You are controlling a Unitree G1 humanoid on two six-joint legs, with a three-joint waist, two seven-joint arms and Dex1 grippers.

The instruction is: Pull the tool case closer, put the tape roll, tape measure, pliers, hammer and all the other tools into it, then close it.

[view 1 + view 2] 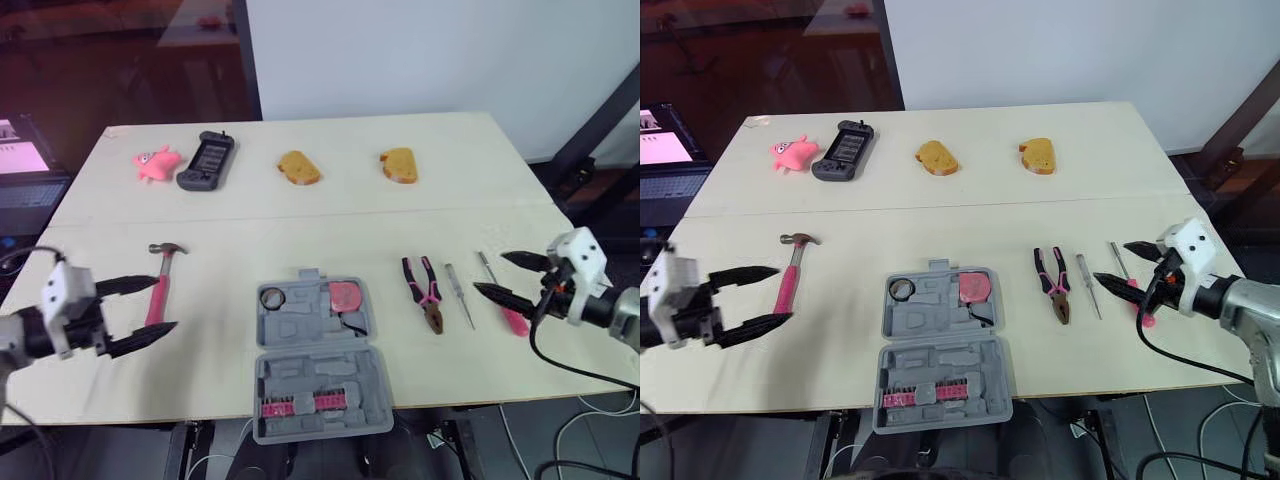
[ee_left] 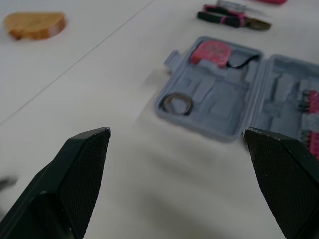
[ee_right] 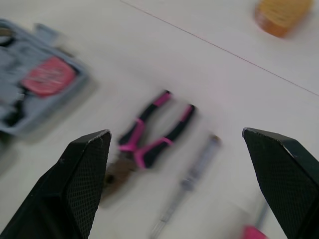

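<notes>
Black ribbed fingers on both arms are spread wide with nothing between them, which suits a reach rather than a carry. My left gripper (image 2: 176,131) hovers beside the pink-handled steel hammer (image 1: 793,265) without gripping it. My right gripper (image 1: 489,272) hangs over the pink-handled screwdriver (image 1: 515,320), with the slim grey screwdriver (image 1: 459,295) and the black-and-pink pliers (image 1: 428,297) just inward of it. Between the arms, at the front edge of the pale wooden table (image 1: 350,230), the grey plastic tool case (image 1: 300,325) lies open, I judge so either arm can drop things into it. The dark tape roll (image 1: 273,297) and pink tape measure (image 1: 347,295) already sit in its far half. Four tools remain outside.
</notes>
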